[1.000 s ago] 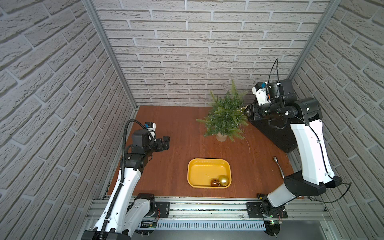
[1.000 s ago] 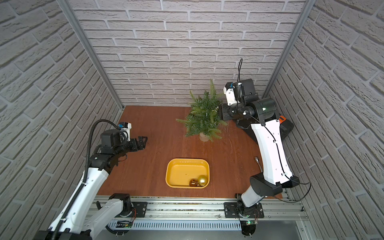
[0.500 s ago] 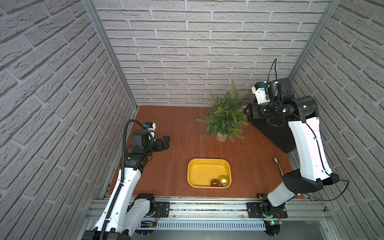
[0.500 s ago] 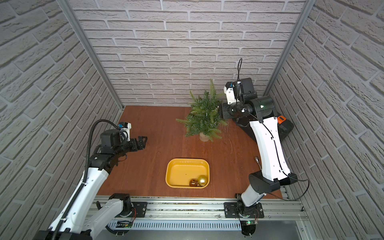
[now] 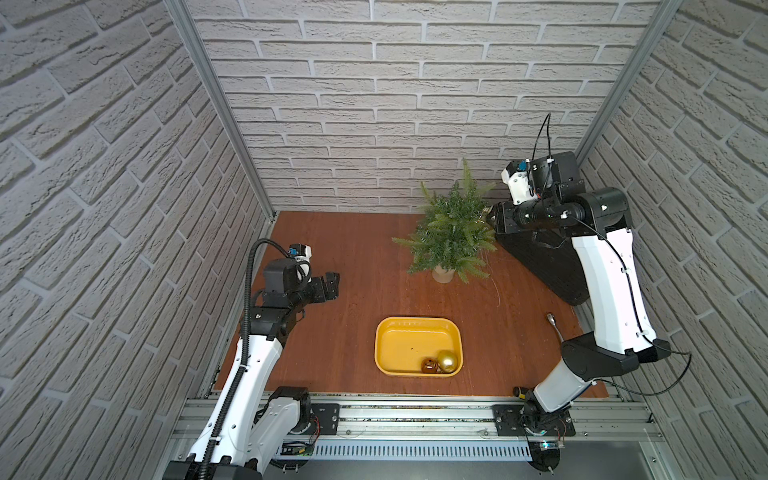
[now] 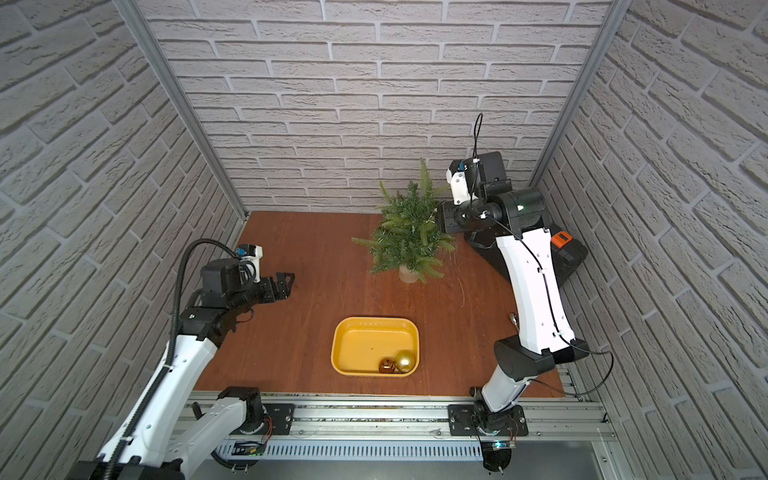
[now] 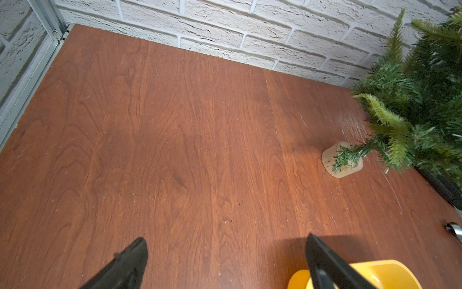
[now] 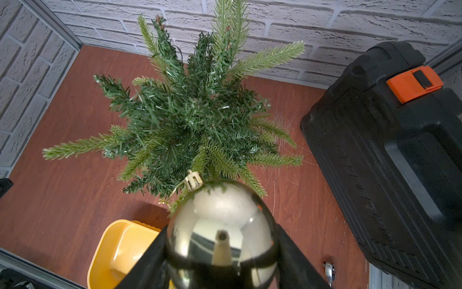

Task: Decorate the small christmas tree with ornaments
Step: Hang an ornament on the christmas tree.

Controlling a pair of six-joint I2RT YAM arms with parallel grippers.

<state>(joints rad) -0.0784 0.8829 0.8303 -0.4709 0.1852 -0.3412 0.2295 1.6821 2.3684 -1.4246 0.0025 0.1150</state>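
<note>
Tree: green, upright in a cream pot at the back of the table, just beside a black case.
Shiny ball — clamped between the jaws of the right gripper, raised at the tree's side, cap toward the fronds (contact not discernible).
Gold ball, amber ball — touching, in the yellow tray, near right corner.
Left gripper: jaws spread wide, nothing between them, above bare table, well left of the tray.
</note>
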